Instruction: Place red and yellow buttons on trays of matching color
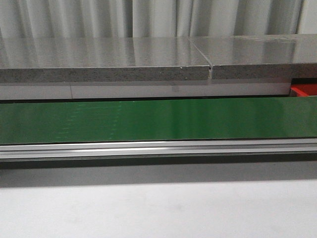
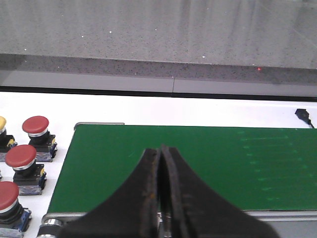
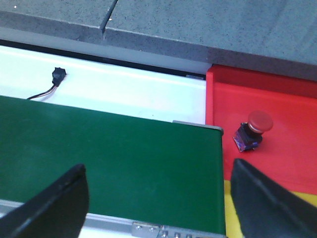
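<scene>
Buttons in stock: three red buttons (image 2: 29, 161) are seen in the left wrist view, standing on the white desk (image 2: 208, 106) just beside the left end of the green belt (image 2: 188, 163); the edge of one yellow button (image 2: 2, 124) is seen next to them

Left pincer (image 2: 161, 198): the jaws are pressed together and nothing is held between them; it hangs over the near edge of the belt

Belt: no button is carried on the part that is shown in any view

Right pincer (image 3: 158, 198): the jaws are spread wide and are empty, over the right end of the belt

Red tray (image 3: 277, 109): just beside the belt's right end; one red button (image 3: 253, 130) is lying in it already; a yellow surface (image 3: 233, 208), probably the yellow tray, is seen next to it

Step in hand: it is judged that a new button is awaited between two placements

Next move: a button must be brought along the belt; then it must be gripped by the right pincer and set in the tray of its colour
</scene>
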Robot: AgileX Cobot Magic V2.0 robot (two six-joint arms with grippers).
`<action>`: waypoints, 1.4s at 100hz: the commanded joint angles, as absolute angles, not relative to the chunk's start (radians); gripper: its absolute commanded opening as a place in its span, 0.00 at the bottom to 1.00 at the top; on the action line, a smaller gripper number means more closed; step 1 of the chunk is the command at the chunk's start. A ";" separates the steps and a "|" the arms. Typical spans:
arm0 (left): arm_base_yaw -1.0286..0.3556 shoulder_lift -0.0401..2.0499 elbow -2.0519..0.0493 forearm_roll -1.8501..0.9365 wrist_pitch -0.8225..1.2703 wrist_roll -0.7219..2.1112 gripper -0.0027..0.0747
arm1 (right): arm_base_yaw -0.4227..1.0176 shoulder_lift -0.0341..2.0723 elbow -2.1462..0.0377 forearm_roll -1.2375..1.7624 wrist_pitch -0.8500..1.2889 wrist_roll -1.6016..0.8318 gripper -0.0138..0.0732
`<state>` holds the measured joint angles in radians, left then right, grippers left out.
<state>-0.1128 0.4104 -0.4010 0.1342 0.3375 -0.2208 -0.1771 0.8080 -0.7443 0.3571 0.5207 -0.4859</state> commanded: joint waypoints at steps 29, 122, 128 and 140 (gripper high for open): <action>-0.122 0.415 -0.427 0.138 0.256 -0.223 0.01 | -0.175 0.579 -0.616 0.398 0.451 -0.498 0.18; -0.122 0.415 -0.427 0.138 0.256 -0.223 0.01 | -0.175 0.577 -0.616 0.398 0.467 -0.498 0.08; -0.122 0.415 -0.427 0.138 0.258 -0.223 0.01 | -0.175 0.577 -0.616 0.398 0.467 -0.498 0.08; -0.122 0.415 -0.427 0.138 0.262 -0.223 0.04 | -0.175 0.577 -0.616 0.398 0.467 -0.498 0.08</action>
